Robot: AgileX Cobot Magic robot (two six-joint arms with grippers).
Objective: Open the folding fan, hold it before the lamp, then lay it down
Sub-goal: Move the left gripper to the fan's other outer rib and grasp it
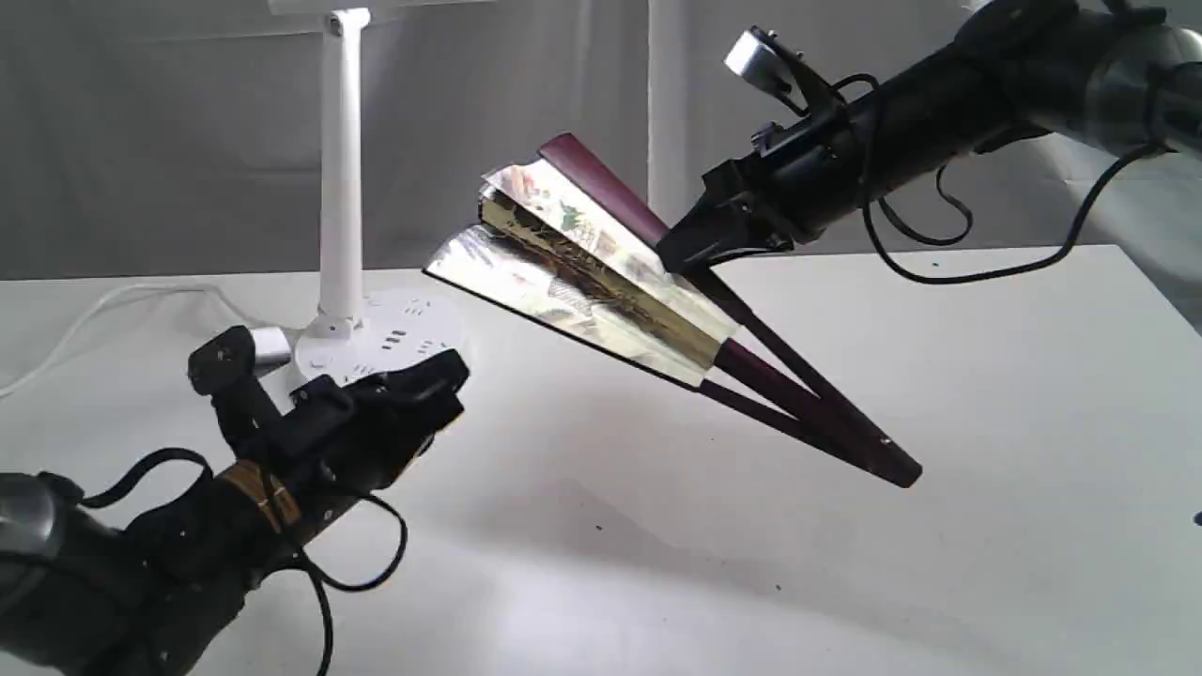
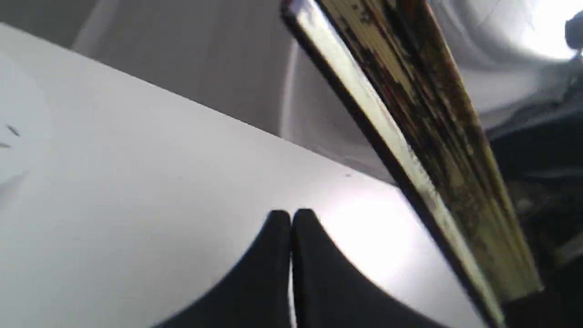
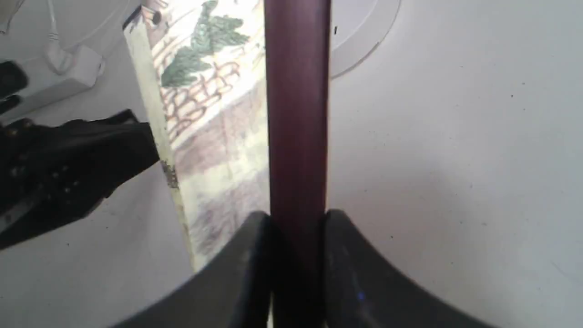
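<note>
Fan (image 1: 601,272) partly spread, held in air over table (image 1: 939,582), tilted: leaf end up near lamp (image 1: 341,188) post, pivot end low. R gripper (image 1: 681,253) clamped on top maroon guard, prob. so loose ribs sag open. L gripper (image 1: 455,371) pressed together, empty, beside lamp base under leaf edge; likely placed to pull lower guard. No legible writing or brand.

White table (image 1: 986,394) filling most of the view, a few small dark specks (image 1: 599,527) on its surface, pale grey curtain (image 1: 141,141) hanging behind the far edge, white upright strip (image 1: 665,94) against the curtain.
</note>
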